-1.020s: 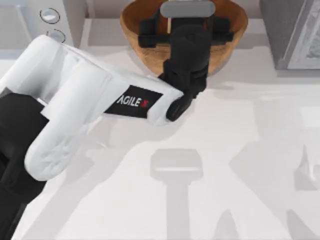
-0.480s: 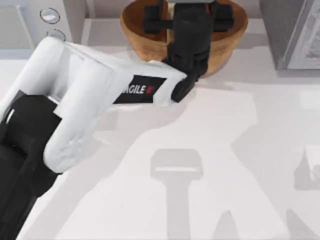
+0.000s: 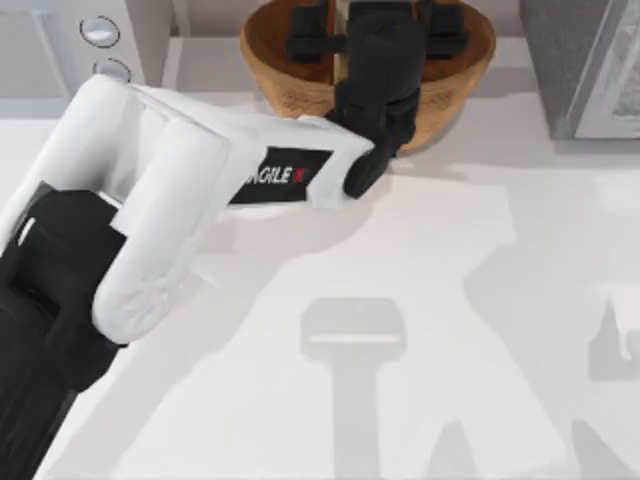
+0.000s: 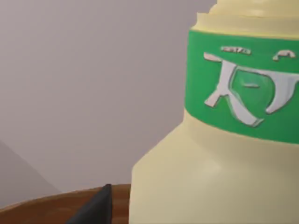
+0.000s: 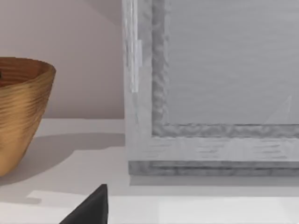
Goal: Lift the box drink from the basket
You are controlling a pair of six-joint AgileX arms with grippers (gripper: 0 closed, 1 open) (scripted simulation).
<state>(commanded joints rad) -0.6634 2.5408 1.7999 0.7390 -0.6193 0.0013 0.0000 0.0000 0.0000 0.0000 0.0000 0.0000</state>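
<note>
The basket, tan-brown woven wicker, stands at the back middle of the table. My left gripper reaches over it from the left, and the black wrist hides most of the inside. A pale sliver of the box drink shows beside the wrist. In the left wrist view the box drink is very close: a pale yellow carton with a green band bearing white print. One dark fingertip stands apart from the carton's side, over the basket rim. The left gripper is open. My right gripper is parked off to the right, open.
A white appliance with round knobs stands at the back left. A grey framed cabinet stands at the back right, close to the basket in the right wrist view. A plain wall runs behind the basket.
My left arm has pushed farther toward the back, carrying the wrist deeper over the basket. Most of that motion came early; the last half second shows only a slight shift.
</note>
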